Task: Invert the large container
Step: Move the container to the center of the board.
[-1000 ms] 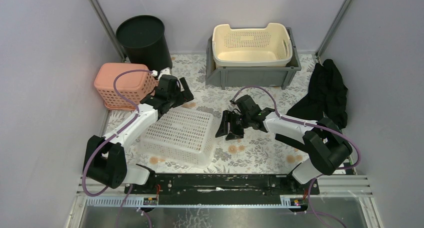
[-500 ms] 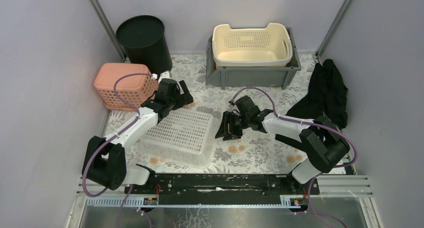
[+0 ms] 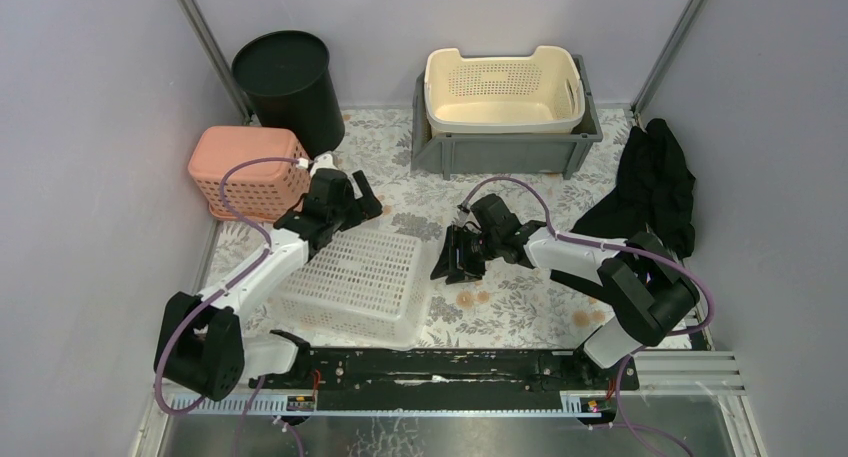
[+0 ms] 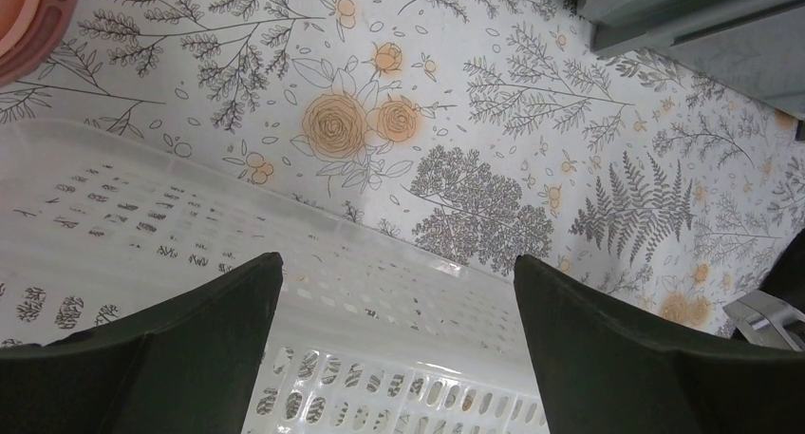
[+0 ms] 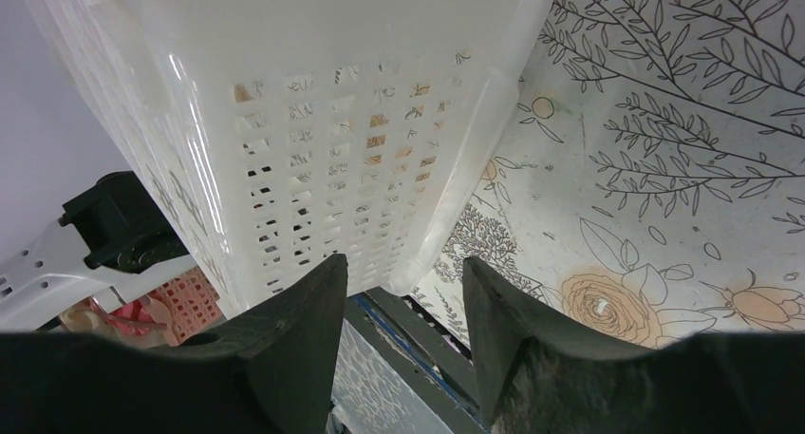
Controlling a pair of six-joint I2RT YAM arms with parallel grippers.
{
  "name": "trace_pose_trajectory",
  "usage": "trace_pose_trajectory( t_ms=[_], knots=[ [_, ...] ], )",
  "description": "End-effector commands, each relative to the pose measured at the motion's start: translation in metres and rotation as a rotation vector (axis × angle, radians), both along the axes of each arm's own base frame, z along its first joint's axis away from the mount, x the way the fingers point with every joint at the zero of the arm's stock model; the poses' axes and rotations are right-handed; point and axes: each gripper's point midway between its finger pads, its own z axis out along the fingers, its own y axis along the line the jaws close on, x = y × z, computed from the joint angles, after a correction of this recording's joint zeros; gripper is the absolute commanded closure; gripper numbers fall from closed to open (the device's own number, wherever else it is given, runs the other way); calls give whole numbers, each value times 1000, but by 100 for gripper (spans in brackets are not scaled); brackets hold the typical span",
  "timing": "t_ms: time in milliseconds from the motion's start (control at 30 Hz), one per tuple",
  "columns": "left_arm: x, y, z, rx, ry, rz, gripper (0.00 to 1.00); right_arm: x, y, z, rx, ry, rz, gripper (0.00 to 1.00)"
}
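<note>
The pink basket (image 3: 245, 167) stands on the tabletop (image 3: 520, 297) just beyond the crate's (image 3: 360, 272) far-left corner, and the black bin (image 3: 288, 85) is farther back behind it.

The left gripper (image 3: 360, 195) hangs over the crate's far edge. Its 2 fingers (image 4: 190, 358) are spread wide, with the crate's far rim and perforated wall showing in the gap between them. They pinch nothing. Whether the tips touch the plastic cannot be told from the wrist view.

The crate lies in the front left part of the tabletop, between the 2 grippers. Its perforated base faces up and its flared rim is down against the floral surface.

The right gripper (image 3: 450, 262) sits low, just beside the crate's right side. Its 2 fingers (image 5: 285, 358) are only a little apart, and the narrow gap points at the crate's rim. The rim's lower edge runs down toward that gap. I cannot tell whether the rim lies inside it or just past the tips, nor whether there is contact.

Behind and to the right of the crate, the cream basket (image 3: 505, 87) sits inside the grey tub (image 3: 505, 149). The black cloth (image 3: 650, 187) lies well apart to the crate's right, by the wall.
</note>
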Motion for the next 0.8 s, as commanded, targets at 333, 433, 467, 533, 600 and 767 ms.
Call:
trace_pose_trajectory(
  t_ms=[333, 433, 467, 533, 600, 767],
  knots=[
    [-24, 8, -12, -8, 55, 12, 0, -2, 7, 5, 33, -10, 20, 45],
    [-27, 8, -12, -12, 57, 11, 0, -2, 7, 4, 33, -9, 20, 45],
    [-27, 8, -12, -14, 59, 11, 0, -2, 7, 4, 33, -7, 19, 45],
    [-29, 8, -10, -18, 58, 10, 0, -2, 7, 5, 34, -8, 20, 45],
    [-30, 8, -9, -19, 58, 10, 0, -2, 7, 5, 35, -8, 21, 44],
    [-36, 8, -10, -29, 68, 14, 0, -2, 7, 4, 34, -5, 20, 44]
  ],
)
